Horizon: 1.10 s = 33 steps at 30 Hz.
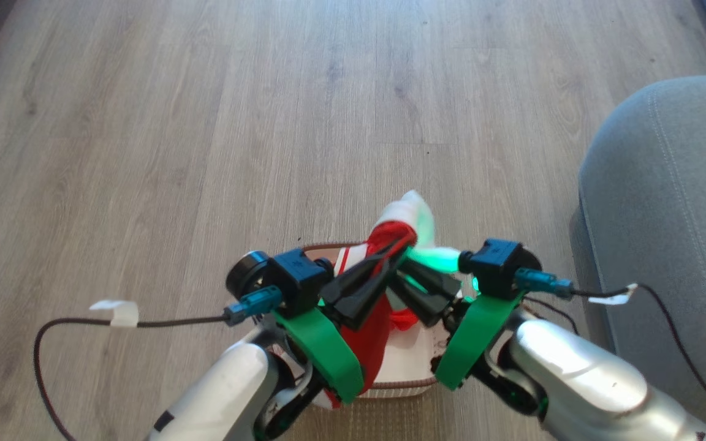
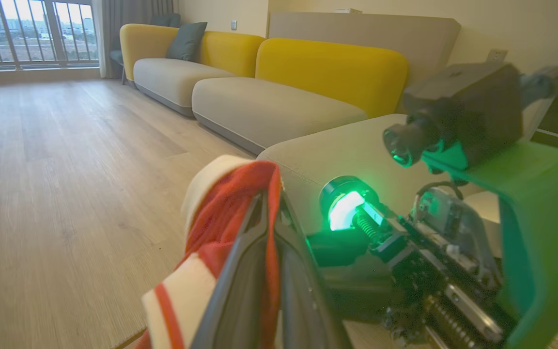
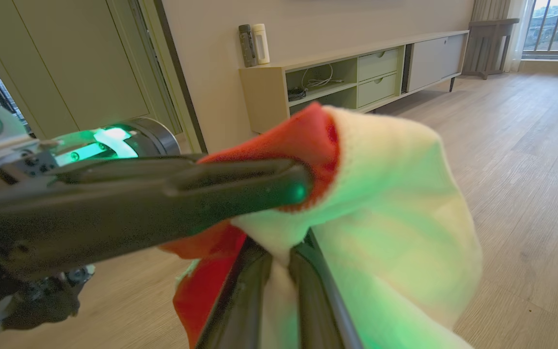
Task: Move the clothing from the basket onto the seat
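My left gripper (image 2: pixel 269 203) is clamped tight on the clothing (image 1: pixel 393 233). Its two dark fingers lie pressed together with a fold of red fabric pinched between them, and a white cuff with a red stripe hangs down their left side in my left wrist view. My right gripper (image 3: pixel 281 247) comes in from the other side and crosses just under the left one. In my right wrist view its fingers have drawn in around a strip of white cloth, so it grips the same bundle. There the left gripper's fingers run across from the left, with their tip buried in the red part of the cloth.

In the head view a rounded bunch of red and white pokes out beyond both sets of fingertips. The rest of the red fabric trails down between my arms into the basket (image 1: pixel 399 386), which stands on the wooden floor (image 1: pixel 206 122) right below my grippers. I cannot tell whether the white patch on the basket's bottom is cloth or bare plastic. The seat (image 1: pixel 665 214) is off to my right, apart from the basket, and the clothing is not touching it.
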Motion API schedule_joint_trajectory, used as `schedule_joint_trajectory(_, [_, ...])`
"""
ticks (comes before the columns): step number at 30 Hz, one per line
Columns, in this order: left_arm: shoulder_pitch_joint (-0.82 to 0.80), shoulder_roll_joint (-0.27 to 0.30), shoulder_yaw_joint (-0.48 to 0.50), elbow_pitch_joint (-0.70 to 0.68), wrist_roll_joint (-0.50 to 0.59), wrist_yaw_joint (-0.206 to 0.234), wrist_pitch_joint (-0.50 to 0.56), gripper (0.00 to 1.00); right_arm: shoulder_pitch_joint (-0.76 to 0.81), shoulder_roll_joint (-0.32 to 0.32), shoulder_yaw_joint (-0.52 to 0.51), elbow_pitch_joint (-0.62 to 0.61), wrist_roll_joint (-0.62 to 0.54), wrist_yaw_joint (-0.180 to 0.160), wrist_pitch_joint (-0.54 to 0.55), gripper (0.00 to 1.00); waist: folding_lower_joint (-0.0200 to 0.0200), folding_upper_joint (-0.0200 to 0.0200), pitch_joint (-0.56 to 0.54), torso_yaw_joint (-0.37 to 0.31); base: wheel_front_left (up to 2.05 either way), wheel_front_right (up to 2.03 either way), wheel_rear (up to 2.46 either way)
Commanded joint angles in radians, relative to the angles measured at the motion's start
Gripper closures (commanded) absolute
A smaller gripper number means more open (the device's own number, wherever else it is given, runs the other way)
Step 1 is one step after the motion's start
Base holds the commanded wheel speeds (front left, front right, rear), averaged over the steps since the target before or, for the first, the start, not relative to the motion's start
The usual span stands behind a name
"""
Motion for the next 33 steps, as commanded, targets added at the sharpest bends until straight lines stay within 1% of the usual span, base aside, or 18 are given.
schedule_joint_trajectory(1, [-0.051, 0.012, 0.044, -0.024, -0.003, 0.01, -0.009, 0.62, -0.008, -0.002, -0.022, -0.037, -0.002, 0.0, -0.007, 1.0, -0.0001, 0.0, 0.0, -0.002, 0.0, 0.0, 0.0])
schedule_joint_trajectory(2, [-0.051, 0.014, 0.047, -0.019, -0.001, 0.014, -0.013, 0.5, -0.003, -0.005, -0.035, -0.042, -0.005, 0.0, -0.007, 1.0, -0.0001, 0.0, 0.0, -0.004, 0.0, 0.0, 0.0])
schedule_joint_trajectory(3, [-0.05, 0.016, 0.05, -0.015, 0.0, 0.018, -0.017, 0.2, 0.003, -0.009, -0.047, -0.045, -0.008, 0.0, -0.007, 1.0, -0.0001, 0.0, 0.001, -0.005, 0.0, 0.0, 0.0])
schedule_joint_trajectory(4, [-0.049, 0.017, 0.053, -0.01, 0.001, 0.021, -0.022, 0.0, 0.008, -0.014, -0.059, -0.047, -0.012, 0.0, -0.007, 1.0, -0.0001, 0.0, 0.001, -0.007, 0.0, 0.0, 0.0])
schedule_joint_trajectory(9, [-0.041, 0.026, 0.061, 0.019, 0.013, 0.042, -0.045, 0.0, 0.029, -0.038, -0.117, -0.052, -0.033, 0.0, -0.007, 1.0, -0.0001, 0.0, 0.009, -0.022, 0.0, 0.0, 0.0])
schedule_joint_trajectory(13, [-0.036, 0.024, 0.063, 0.047, 0.02, 0.051, -0.072, 0.0, 0.041, -0.061, -0.177, -0.063, -0.056, 0.0, -0.007, 1.0, -0.0001, 0.0, 0.022, -0.057, 0.0, 0.0, 0.0])
schedule_joint_trajectory(17, [-0.033, 0.017, 0.059, 0.076, 0.026, 0.052, -0.099, 0.0, 0.05, -0.084, -0.238, -0.08, -0.08, 0.0, -0.007, 1.0, -0.0001, 0.0, 0.042, -0.12, 0.0, 0.0, 0.0])
schedule_joint_trajectory(27, [-0.049, -0.042, 0.003, 0.135, 0.052, 0.03, -0.14, 0.0, 0.084, -0.152, -0.38, -0.132, -0.132, 0.0, -0.007, 1.0, -0.0001, 0.0, 0.102, -0.294, 0.0, 0.0, 0.0])
schedule_joint_trajectory(33, [-0.067, -0.07, -0.022, 0.166, 0.062, 0.018, -0.151, 0.0, 0.117, -0.174, -0.443, -0.152, -0.152, 0.0, -0.007, 1.0, -0.0001, 0.0, 0.122, -0.362, 0.0, 0.0, 0.0])
